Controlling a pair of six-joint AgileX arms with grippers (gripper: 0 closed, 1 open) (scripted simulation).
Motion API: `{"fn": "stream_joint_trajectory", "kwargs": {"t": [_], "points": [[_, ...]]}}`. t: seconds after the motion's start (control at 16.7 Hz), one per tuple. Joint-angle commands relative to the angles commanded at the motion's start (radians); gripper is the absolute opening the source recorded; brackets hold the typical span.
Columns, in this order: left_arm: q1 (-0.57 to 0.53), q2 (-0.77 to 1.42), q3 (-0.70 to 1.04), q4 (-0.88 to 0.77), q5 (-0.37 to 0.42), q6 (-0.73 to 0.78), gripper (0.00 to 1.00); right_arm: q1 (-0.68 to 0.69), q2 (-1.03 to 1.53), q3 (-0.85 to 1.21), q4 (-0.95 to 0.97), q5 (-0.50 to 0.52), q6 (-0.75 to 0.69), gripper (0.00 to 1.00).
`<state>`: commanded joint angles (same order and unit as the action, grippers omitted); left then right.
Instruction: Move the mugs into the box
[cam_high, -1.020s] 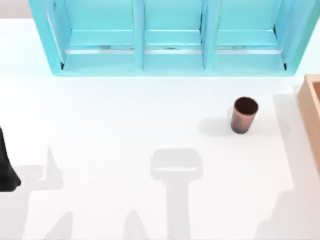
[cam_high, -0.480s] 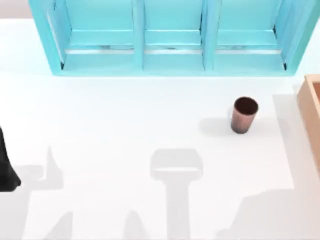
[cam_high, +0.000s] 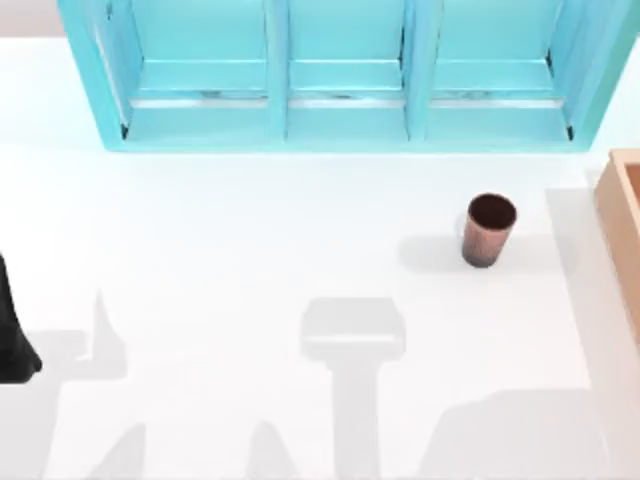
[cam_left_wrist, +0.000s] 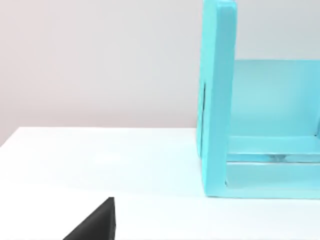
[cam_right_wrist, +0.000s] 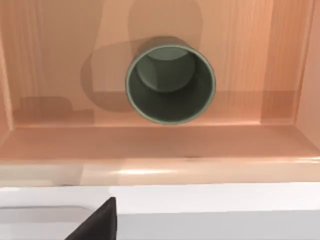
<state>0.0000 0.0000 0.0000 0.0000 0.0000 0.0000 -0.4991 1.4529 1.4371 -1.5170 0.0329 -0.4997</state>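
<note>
A copper-brown mug (cam_high: 489, 230) with a dark inside stands upright on the white table, right of centre. The tan wooden box (cam_high: 625, 225) sits at the table's right edge, partly cut off. In the right wrist view the olive-grey mug (cam_right_wrist: 170, 85) stands upright on the box floor (cam_right_wrist: 55, 65), free of my right gripper, which hovers above the near wall. One dark fingertip (cam_right_wrist: 102, 220) shows off to the side, so the gripper is open. My left arm (cam_high: 12, 335) is parked at the left edge; its fingertip (cam_left_wrist: 97, 225) shows the same way, open and empty.
A big turquoise shelf unit (cam_high: 340, 75) spans the back of the table, and its end panel (cam_left_wrist: 217, 100) stands close ahead in the left wrist view. White tabletop (cam_high: 250, 240) stretches between my left arm and the copper-brown mug.
The right arm's shadow at the table's bottom right has spread leftwards. The copper-brown mug and the left arm have not moved.
</note>
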Motion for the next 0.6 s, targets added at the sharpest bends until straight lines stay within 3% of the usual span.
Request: {"fn": "stream_joint_trajectory", "kwargs": {"t": [0.3, 0.6], "points": [[0.000, 0.000, 0.000, 0.000, 0.000, 0.000, 1.00, 0.110, 0.114, 0.110, -0.003, -0.007, 0.110, 1.00], [0.000, 0.000, 0.000, 0.000, 0.000, 0.000, 1.00, 0.427, 0.417, 0.374, -0.003, -0.013, 0.441, 1.00]]}}
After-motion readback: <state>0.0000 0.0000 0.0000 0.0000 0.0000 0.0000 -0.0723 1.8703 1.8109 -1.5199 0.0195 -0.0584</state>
